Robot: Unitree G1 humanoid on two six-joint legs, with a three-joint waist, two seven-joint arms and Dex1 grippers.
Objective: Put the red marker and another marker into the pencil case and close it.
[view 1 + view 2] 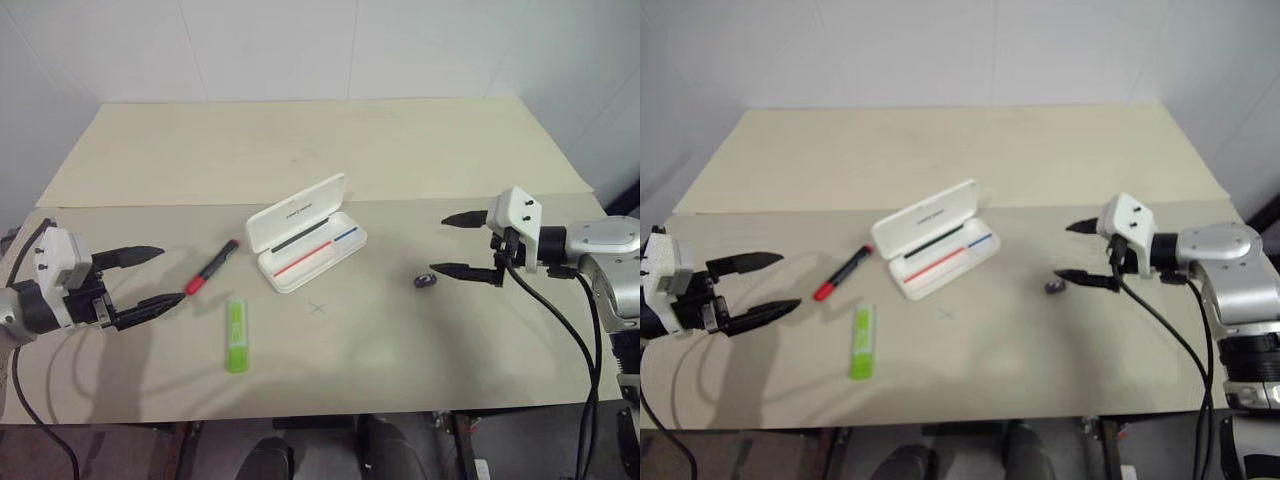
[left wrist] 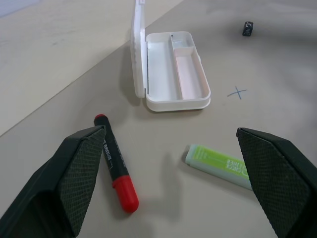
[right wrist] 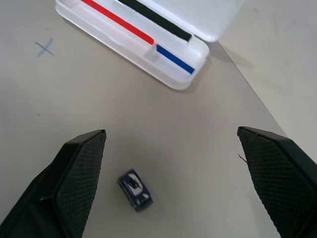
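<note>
Lying open and empty, pencil case (image 1: 305, 245), red marker (image 1: 212, 266) and green highlighter (image 1: 236, 335) outside, left gripper (image 1: 150, 279) and right gripper (image 1: 455, 243) spread wide, empty

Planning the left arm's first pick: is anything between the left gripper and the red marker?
Nothing visible. The open left gripper faces the red marker across bare table; the green highlighter lies off to the side.

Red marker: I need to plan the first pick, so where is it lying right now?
In the left eye view the red marker lies on the table's left half, between the open left tool and the pencil case, with the green highlighter just nearer the robot.
</note>
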